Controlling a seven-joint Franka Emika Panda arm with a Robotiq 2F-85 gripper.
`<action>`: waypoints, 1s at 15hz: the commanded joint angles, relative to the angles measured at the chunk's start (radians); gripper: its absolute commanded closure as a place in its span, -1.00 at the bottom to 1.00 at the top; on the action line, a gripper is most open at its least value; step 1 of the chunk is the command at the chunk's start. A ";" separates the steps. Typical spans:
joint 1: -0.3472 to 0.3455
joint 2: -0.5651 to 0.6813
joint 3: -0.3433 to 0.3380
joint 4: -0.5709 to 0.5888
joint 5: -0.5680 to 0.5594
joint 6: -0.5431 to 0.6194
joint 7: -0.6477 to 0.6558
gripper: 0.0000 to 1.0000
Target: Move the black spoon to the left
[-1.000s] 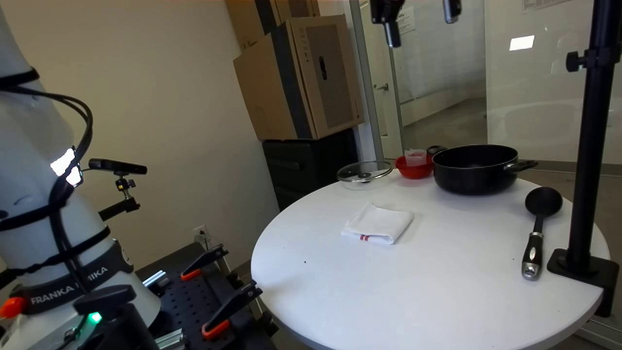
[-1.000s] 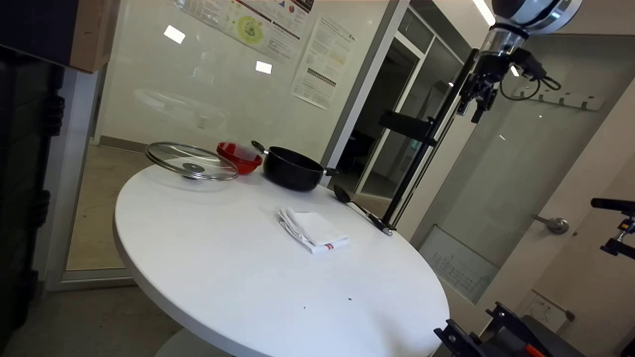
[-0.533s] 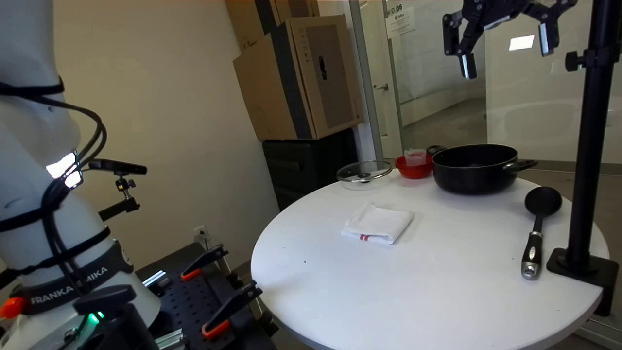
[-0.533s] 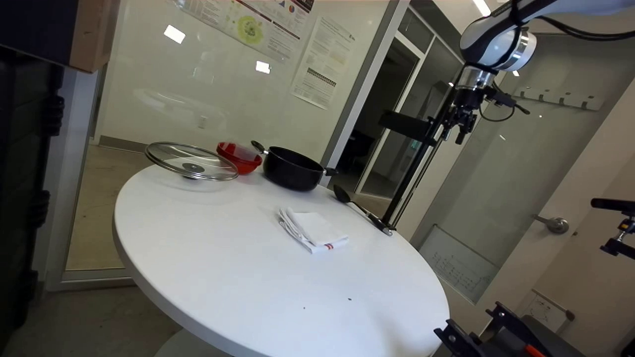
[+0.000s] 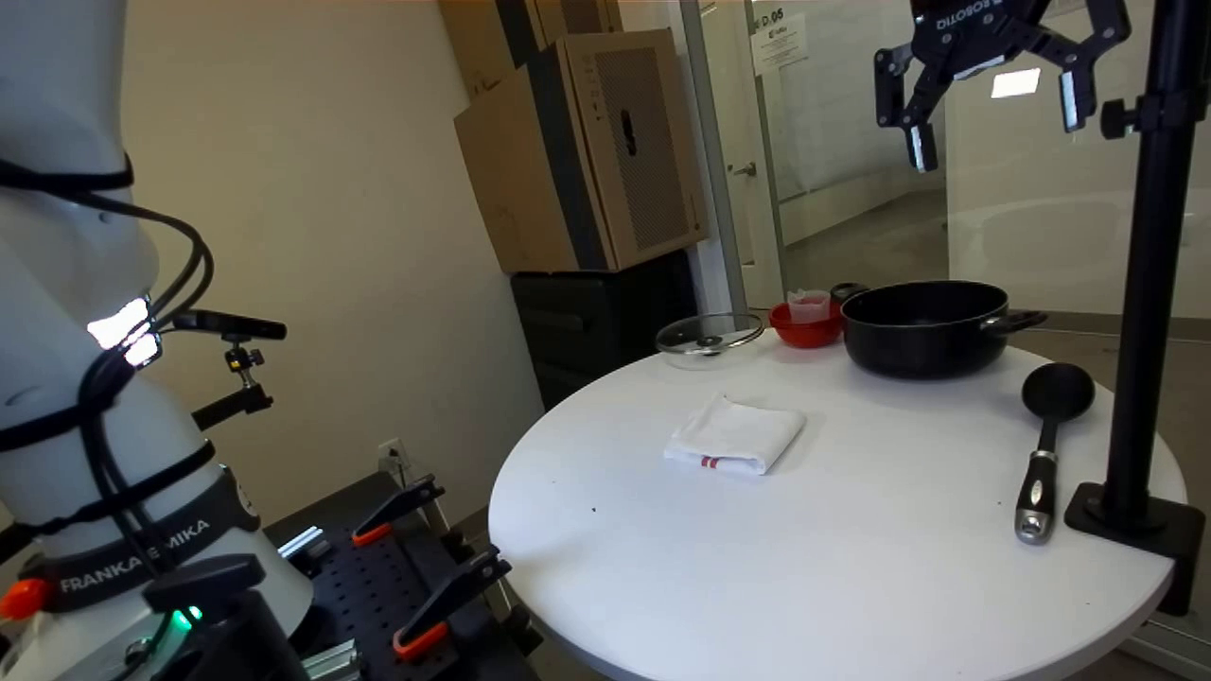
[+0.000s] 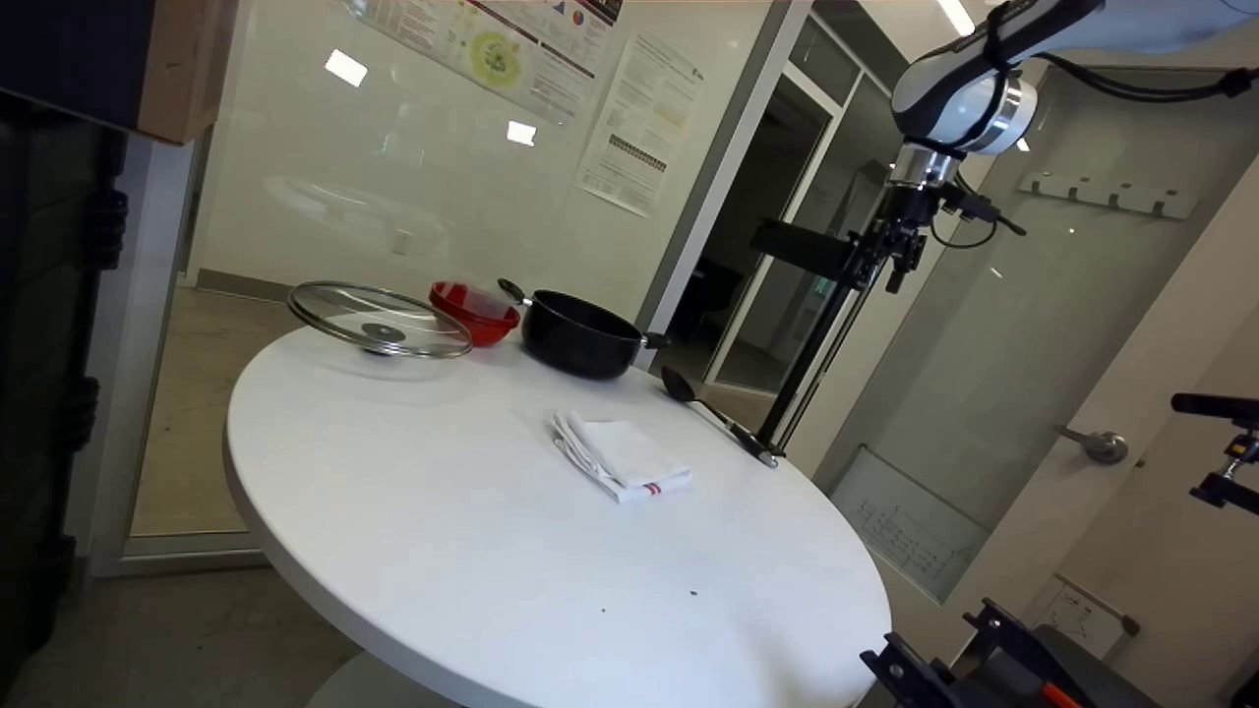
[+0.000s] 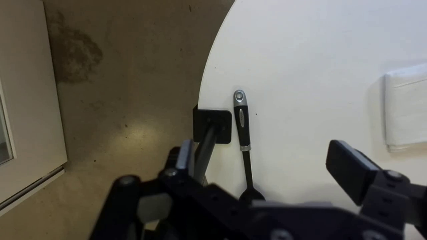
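gripper [image 5: 996, 134], jaws spread wide and holding nothing, hangs above the white table [image 5: 833, 558], where we see the black spoon [image 5: 1043, 463] lying just beside a black pole [image 5: 1143, 284], so close that we judge one jaw, once lowered, could strike that pole.

Black spoon [image 7: 244, 140] part-hidden (wrist view)
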 commanded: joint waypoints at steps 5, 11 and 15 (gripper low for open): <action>-0.003 0.071 0.043 -0.074 -0.025 0.123 0.018 -1.00; 0.004 0.104 0.040 -0.136 -0.115 0.287 -0.008 -1.00; -0.005 0.138 0.050 -0.151 -0.125 0.353 -0.021 -1.00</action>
